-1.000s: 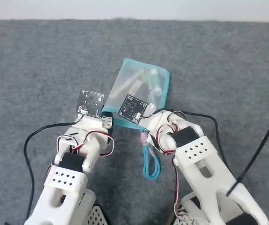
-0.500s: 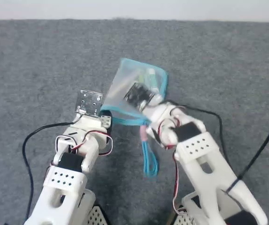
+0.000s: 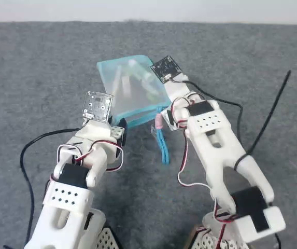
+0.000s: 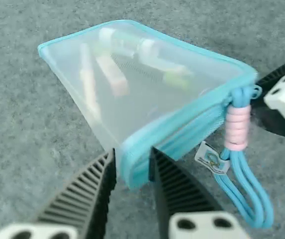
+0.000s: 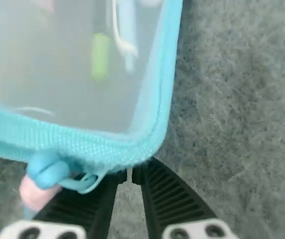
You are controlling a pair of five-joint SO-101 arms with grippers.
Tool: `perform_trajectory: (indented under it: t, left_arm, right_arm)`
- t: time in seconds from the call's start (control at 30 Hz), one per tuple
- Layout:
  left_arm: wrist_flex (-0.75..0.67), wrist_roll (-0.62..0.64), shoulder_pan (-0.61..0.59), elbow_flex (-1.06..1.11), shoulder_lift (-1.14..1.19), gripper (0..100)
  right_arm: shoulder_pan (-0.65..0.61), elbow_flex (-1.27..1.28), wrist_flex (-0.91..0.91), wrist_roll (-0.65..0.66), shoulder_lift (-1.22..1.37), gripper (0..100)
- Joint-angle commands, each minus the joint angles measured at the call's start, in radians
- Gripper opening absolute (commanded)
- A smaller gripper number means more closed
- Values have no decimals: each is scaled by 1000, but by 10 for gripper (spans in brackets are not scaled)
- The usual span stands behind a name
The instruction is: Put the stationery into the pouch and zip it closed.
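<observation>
The translucent teal pouch (image 3: 130,88) lies on the grey carpet with pens and other stationery (image 4: 113,74) inside. My left gripper (image 4: 132,160) is opening at the pouch's near corner, by the zipper edge (image 4: 182,134). My right gripper (image 5: 131,174) is shut at the opposite corner, where the teal zipper pull (image 5: 85,183) runs in between its fingers. In the high view the left gripper (image 3: 121,128) and right gripper (image 3: 165,110) sit at the two ends of the pouch's near edge. A pink bead (image 3: 159,122) and a blue cord loop (image 3: 164,145) hang from the pull.
Grey carpet (image 3: 252,62) covers the whole table. A black cable (image 3: 34,150) runs beside the left arm and another (image 3: 267,124) by the right arm. There is free room left, right and beyond the pouch.
The right arm has stretched farther away and the pouch has swung to the left and away with it. The left gripper has stayed on the pouch's corner.
</observation>
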Motion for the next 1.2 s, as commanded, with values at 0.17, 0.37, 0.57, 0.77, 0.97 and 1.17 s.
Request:
perform_trajectory:
  t: [0.17, 0.37, 0.57, 0.77, 0.97, 1.17]
  left_arm:
    - [190, -26, 3, -154, -75, 215]
    - [193, -64, 160, -74, -180, 217]
    - [144, -64, 181, -51, -115, 218]
    - [51, -63, 181, -2, -72, 218]
    - [31, -61, 160, 18, -78, 214]
    - [28, 12, -135, -35, -71, 214]
  right_arm:
    - [2, -72, -25, -61, -13, 6]
    - [-73, -57, -2, -69, -84, 6]
    - [-128, 115, -71, -72, -298, 6]
    - [-131, 212, -53, -69, -458, 6]
    - [-140, 219, -24, -54, -479, 6]
    - [-166, 259, 38, 43, -351, 9]
